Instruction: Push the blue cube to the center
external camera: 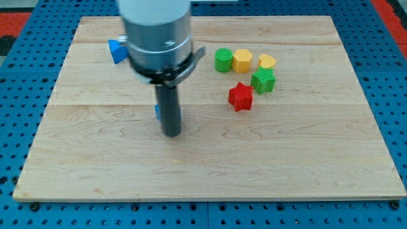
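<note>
My tip (172,133) rests on the wooden board (210,172), left of the board's middle. A blue cube (157,112) sits right behind the rod, mostly hidden by it; only slivers of blue show at the rod's left and right sides. A second blue block (116,50) lies near the view's top left, partly hidden behind the arm's grey body (156,32); its shape cannot be made out.
A cluster lies right of centre: a green cylinder (223,60), a yellow block (242,60), a yellow block (267,62), a green block (263,81) and a red star-shaped block (241,97). The board sits on a blue pegboard table (25,38).
</note>
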{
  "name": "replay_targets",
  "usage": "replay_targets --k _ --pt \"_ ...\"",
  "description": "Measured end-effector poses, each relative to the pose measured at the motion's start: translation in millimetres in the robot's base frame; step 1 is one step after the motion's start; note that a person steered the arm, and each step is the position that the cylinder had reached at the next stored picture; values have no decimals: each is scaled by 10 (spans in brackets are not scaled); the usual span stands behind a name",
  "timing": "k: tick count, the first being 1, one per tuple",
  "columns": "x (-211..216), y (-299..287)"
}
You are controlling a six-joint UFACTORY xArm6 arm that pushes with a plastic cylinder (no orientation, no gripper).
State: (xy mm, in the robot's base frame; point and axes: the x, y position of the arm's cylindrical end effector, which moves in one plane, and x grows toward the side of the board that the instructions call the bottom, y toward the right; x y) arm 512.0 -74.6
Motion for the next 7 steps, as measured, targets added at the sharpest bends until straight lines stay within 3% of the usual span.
replay_targets --k 1,2,4,6,7 --pt "65 -558" --pt "-309 -615" --pt "-505 134" --pt "-352 71" --pt "-397 321"
